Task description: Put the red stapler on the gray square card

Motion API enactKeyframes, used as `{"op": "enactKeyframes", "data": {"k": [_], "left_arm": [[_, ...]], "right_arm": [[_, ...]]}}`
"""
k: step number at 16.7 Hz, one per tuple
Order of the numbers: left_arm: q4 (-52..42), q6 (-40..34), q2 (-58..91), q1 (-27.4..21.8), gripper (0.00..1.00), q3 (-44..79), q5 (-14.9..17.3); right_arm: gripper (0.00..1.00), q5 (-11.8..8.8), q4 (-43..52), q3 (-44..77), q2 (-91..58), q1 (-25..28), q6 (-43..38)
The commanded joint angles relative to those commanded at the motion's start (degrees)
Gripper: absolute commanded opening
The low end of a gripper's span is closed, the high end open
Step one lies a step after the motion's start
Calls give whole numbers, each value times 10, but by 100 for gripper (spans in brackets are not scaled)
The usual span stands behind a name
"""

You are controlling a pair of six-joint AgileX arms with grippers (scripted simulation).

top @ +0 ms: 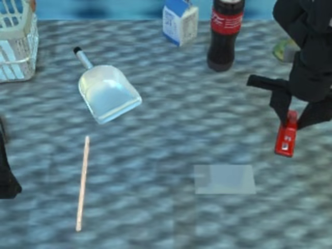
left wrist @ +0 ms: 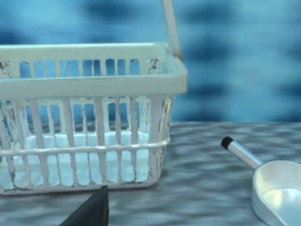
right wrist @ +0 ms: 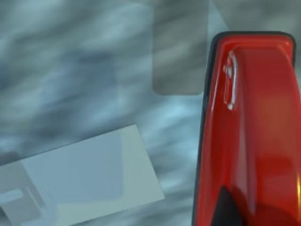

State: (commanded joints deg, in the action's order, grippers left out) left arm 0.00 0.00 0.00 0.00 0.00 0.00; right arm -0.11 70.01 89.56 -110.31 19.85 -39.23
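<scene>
red glossy stapler hangs clamped in the right tool, up and right of the flat pale gray-blue square card; bare tabletop between. left tool at left edge, grip unclear.

White basket far-left corner; silver scoop; wooden stick; milk carton; cola bottle at back.

Even, soft light w/ faint shadows; glare on red stapler; all views blurry.
</scene>
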Motion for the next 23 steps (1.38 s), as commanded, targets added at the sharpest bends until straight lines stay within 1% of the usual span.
{"op": "enactKeyframes", "data": {"k": [3,10,13,16,18,23], "left_arm": [[0,0,0,0,100,0,0],[0,0,0,0,100,0,0],[0,0,0,0,100,0,0],[0,0,0,0,100,0,0],[0,0,0,0,100,0,0],[0,0,0,0,100,0,0]], "right_arm": [[0,-1,15,16,-15,30,168],[0,-3,45,46,-38,109,628],[0,-3,47,57,-35,136,780],[0,-1,42,64,-26,155,879],[0,0,40,67,-21,163,914],[0,0,39,68,-19,165,925]]}}
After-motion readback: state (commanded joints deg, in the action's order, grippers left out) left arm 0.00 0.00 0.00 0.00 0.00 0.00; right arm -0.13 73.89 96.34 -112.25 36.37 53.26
